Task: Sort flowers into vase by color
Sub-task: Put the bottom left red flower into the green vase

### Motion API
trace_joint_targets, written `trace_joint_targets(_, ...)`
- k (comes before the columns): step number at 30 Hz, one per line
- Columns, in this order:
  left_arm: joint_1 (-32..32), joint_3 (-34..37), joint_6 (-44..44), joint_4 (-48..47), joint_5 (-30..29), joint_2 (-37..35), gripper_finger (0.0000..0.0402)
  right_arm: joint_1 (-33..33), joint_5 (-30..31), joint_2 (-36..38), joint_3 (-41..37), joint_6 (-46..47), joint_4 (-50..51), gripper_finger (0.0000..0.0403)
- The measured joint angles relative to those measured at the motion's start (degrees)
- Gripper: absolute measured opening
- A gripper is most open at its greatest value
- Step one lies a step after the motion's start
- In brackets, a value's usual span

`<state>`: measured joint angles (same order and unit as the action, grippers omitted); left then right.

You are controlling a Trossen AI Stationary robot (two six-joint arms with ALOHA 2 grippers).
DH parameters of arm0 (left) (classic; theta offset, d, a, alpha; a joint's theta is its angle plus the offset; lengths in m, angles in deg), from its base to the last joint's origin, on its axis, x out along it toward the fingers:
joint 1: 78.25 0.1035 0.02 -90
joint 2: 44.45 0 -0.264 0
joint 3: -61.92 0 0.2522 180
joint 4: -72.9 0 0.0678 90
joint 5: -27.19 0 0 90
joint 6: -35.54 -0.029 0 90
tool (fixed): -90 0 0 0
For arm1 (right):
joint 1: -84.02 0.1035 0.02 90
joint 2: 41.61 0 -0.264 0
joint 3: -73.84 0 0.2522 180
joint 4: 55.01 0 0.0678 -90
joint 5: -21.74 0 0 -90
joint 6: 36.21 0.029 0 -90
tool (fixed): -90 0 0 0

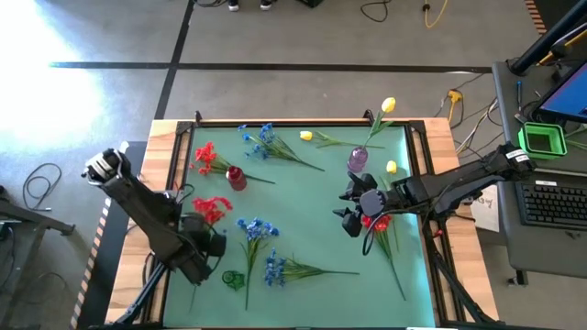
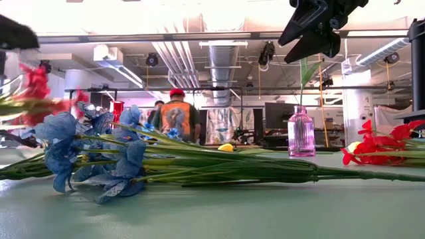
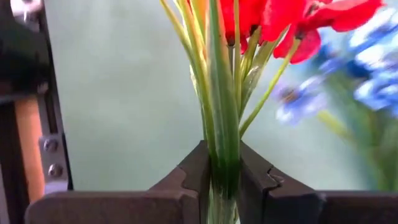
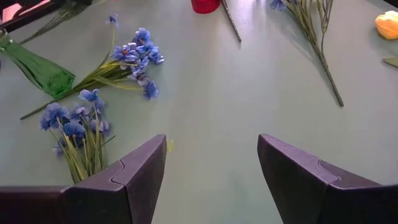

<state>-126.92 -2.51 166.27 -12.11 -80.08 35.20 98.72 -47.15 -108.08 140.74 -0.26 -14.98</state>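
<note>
- While the left tool (image 3: 224, 180) pinches the stems of a red flower cluster (image 1: 211, 209) near the surface's (image 1: 312, 197) left edge, its petals show just past the fingers
- Right tool (image 4: 211, 168) hangs spread over the surface's right half, holding nothing
- Blue flowers (image 1: 257, 229) lie toward the front edge; a yellow bud (image 1: 388, 105) stands in the pink vase (image 1: 357, 159)
</note>
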Motion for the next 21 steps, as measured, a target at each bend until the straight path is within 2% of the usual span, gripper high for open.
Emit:
trace_joint_targets(6, 0.0, -4.2, -3.5, -8.6, -7.0, -5.4, 0.0038, 0.0, 0.0, 0.0, 0.0, 0.0, 0.0, 0.0244)
trace_joint_targets(11, 0.0, -11.6, -9.8, -16.0, -21.1, -7.9, 0.0038, 0.0, 0.0, 0.0, 0.0, 0.0, -0.2, 0.0244)
trace_joint_targets(16, 0.0, -19.7, -27.2, -15.0, -37.7, -8.9, 0.0038, 0.0, 0.0, 0.0, 0.0, -0.1, -0.2, 0.0244)
trace_joint_targets(21, -0.2, -26.7, -48.0, -10.3, -48.7, -8.6, 0.0038, 0.0, 0.1, 0.0, 0.0, 0.0, -0.2, 0.0244)
